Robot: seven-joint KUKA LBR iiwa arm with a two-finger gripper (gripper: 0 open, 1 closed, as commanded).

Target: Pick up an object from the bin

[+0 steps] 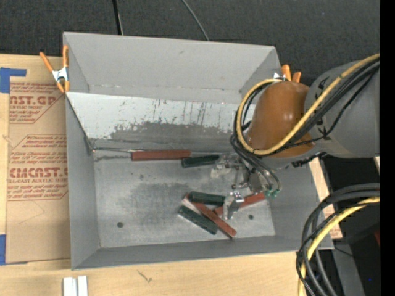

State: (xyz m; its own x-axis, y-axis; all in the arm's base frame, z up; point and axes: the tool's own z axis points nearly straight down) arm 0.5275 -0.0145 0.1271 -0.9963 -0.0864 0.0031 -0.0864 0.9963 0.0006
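The grey metal bin [123, 202] has a scuffed floor (streaked darker toward the back wall). At the foot of that wall lies a long red-brown bar [160, 155], with a dark green bar [200, 161] at its right end. Toward the front right corner lies a small heap: a short green piece [207, 198], a longer green piece [197, 219], a brown strip [220, 223] and a red piece [252, 200]

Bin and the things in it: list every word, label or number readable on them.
None: no text is readable on the grey bin, on the red-brown stick and dark green stick by its back wall, or on the heap of like sticks at the gripper.
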